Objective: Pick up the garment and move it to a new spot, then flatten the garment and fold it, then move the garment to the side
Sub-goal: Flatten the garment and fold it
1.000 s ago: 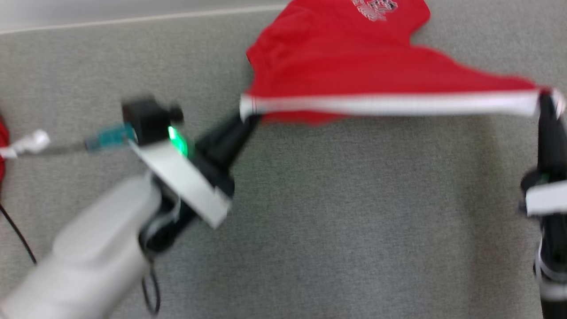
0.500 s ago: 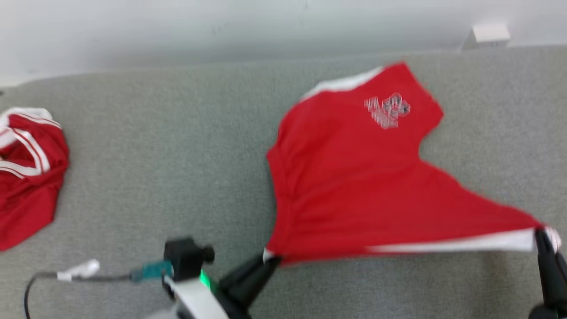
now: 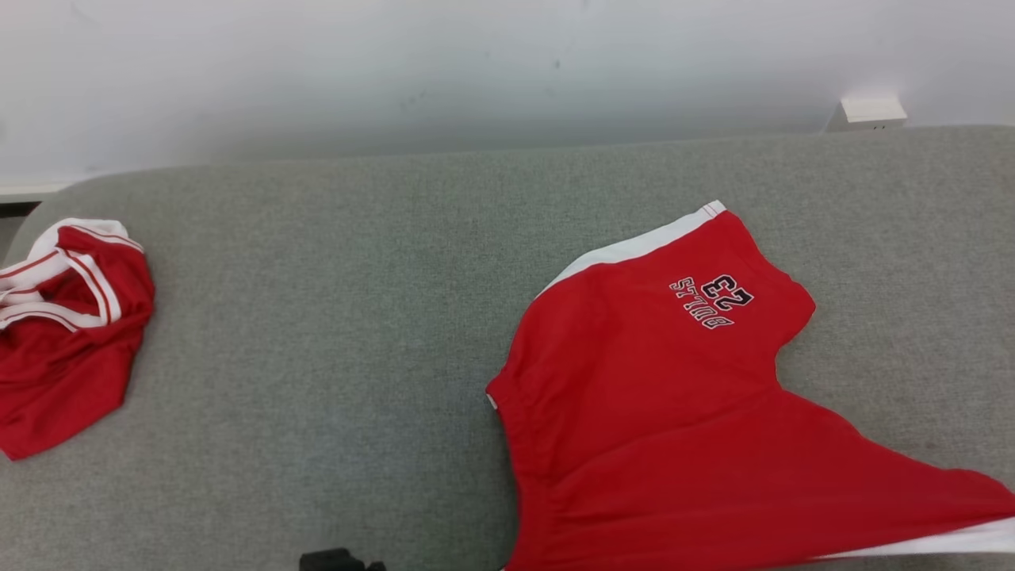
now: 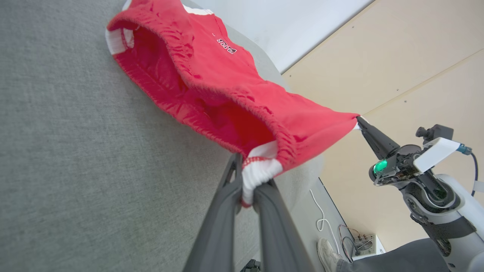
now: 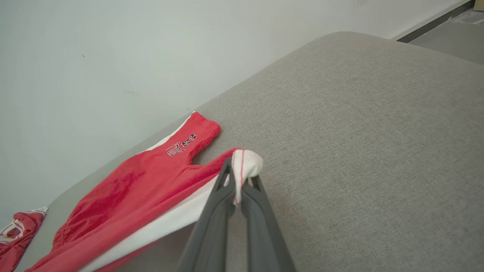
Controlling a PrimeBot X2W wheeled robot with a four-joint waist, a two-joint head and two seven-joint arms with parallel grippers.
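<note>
Had the left gripper [image 4: 251, 172] and the right gripper [image 5: 240, 175] squeezed shut on the two side-stripe ends of the red shorts [image 3: 674, 412]. Stretched them over the grey cushion [image 3: 317, 317], far leg resting on it. Picked up; left to do: flattening, folding, moving aside.

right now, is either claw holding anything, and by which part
Both are shut on the red shorts: the left claw pinches the white stripe at the elastic waistband, the right claw pinches the stripe's other end, a corner.
</note>
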